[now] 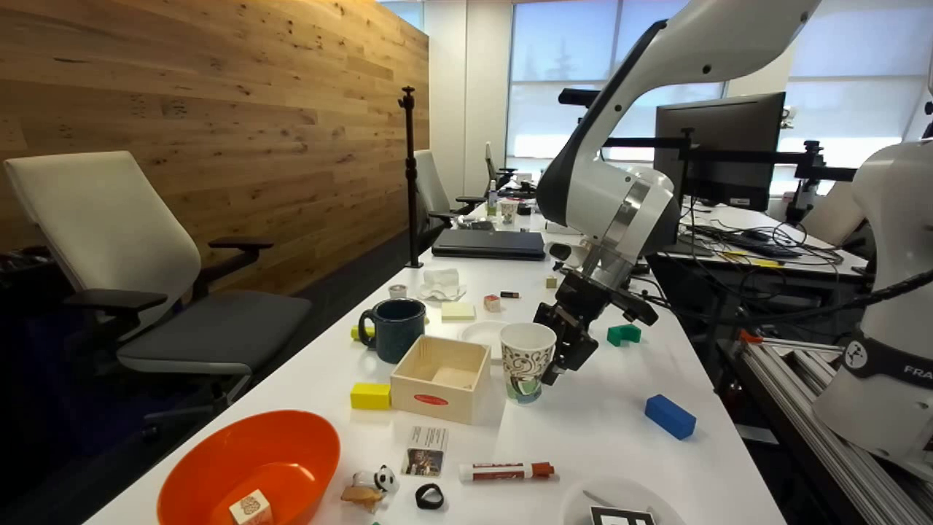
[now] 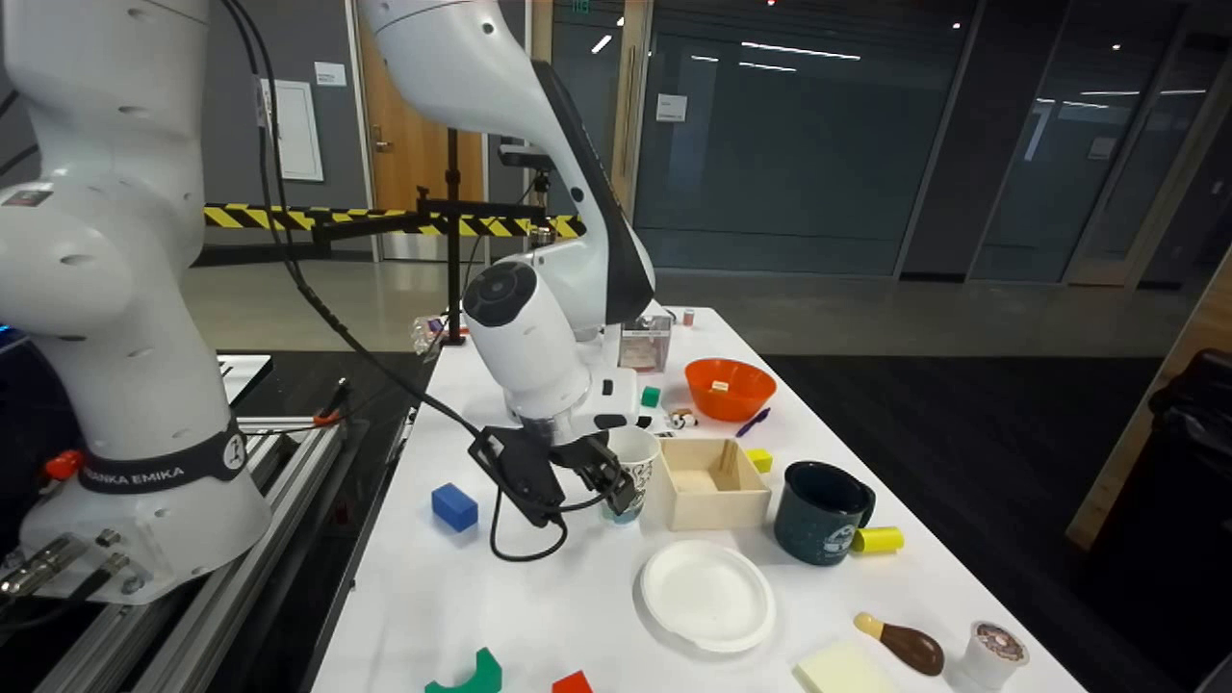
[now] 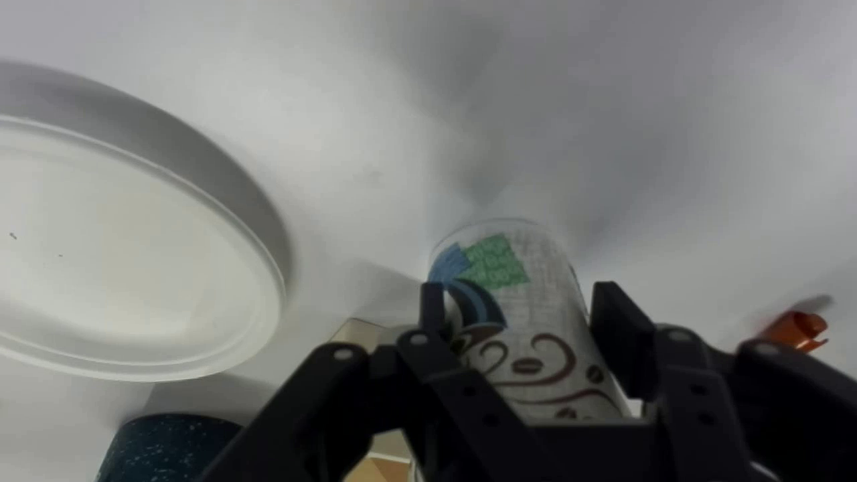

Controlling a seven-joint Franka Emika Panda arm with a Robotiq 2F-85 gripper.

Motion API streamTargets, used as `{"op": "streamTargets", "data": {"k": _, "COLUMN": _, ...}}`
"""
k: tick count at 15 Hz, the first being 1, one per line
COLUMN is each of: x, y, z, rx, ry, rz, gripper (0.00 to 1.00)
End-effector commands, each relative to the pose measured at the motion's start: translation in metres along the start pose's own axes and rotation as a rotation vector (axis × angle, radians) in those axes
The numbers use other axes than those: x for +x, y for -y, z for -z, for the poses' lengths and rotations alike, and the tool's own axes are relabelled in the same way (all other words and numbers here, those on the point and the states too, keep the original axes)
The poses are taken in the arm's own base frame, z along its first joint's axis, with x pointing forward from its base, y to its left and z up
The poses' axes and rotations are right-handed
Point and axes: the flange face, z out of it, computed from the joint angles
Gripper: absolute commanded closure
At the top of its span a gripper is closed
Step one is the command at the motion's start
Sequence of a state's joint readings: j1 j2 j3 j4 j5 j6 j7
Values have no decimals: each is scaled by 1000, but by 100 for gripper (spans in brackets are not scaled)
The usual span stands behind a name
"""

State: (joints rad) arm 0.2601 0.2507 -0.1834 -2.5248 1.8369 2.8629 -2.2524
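While the long white table [image 1: 598, 430] stretches through both exterior views, the robot arm [image 1: 598, 197] bends down over it. Near the table's edge sits a wide orange bowl [image 1: 240, 445], and a round white plate [image 2: 707, 597] lies flat. At the arm's end, the black gripper [image 3: 520, 304] slants downward, its fingers [image 3: 622, 328] spread apart. A pale wooden box [image 1: 459, 401], open at the top, stands near it, with a dark speckled mug [image 1: 397, 335] just beside the box on the side away from the gripper. Smaller than the mug, the patterned paper cup [image 1: 526, 364] stands upright on the table between the box and the gripper's body, with a finger at either side. I cannot tell whether those fingers press on the cup or only surround it; in the wrist view one of them overlaps the cup's edge. In an exterior view, a red-capped marker [image 1: 506, 472] lies on its side near the box. A blue block [image 1: 670, 416] rests well apart from the cup, a yellow block [image 1: 371, 396] lies just beside the box, and a green block [image 1: 624, 335] lies well apart from the box. Smaller again are a black ring [image 1: 429, 496] and a printed wooden cube [image 1: 251, 508], the cube inside the bowl.
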Motion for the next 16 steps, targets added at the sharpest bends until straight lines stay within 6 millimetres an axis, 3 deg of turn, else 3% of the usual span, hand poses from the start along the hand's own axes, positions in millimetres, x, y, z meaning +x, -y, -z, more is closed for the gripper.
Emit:
{"op": "streamTargets", "data": {"k": 1, "x": 2, "y": -2, "z": -12, "rx": 8, "ry": -24, "rz": -1, "gripper": 73}}
{"op": "streamTargets", "data": {"k": 3, "x": 3, "y": -1, "z": -11, "rx": 6, "ry": -26, "rz": -7, "gripper": 80}}
{"op": "streamTargets", "data": {"k": 4, "x": 3, "y": -1, "z": -10, "rx": 4, "ry": -27, "rz": -10, "gripper": 31}}
{"op": "streamTargets", "data": {"k": 6, "x": 3, "y": 1, "z": -5, "rx": 9, "ry": -36, "rz": -11, "gripper": 31}}
{"op": "streamTargets", "data": {"k": 10, "x": 1, "y": 4, "z": -4, "rx": 25, "ry": -48, "rz": -11, "gripper": 3}}
{"op": "streamTargets", "data": {"k": 16, "x": 7, "y": 9, "z": 2, "rx": 36, "ry": -108, "rz": -3, "gripper": 0}}
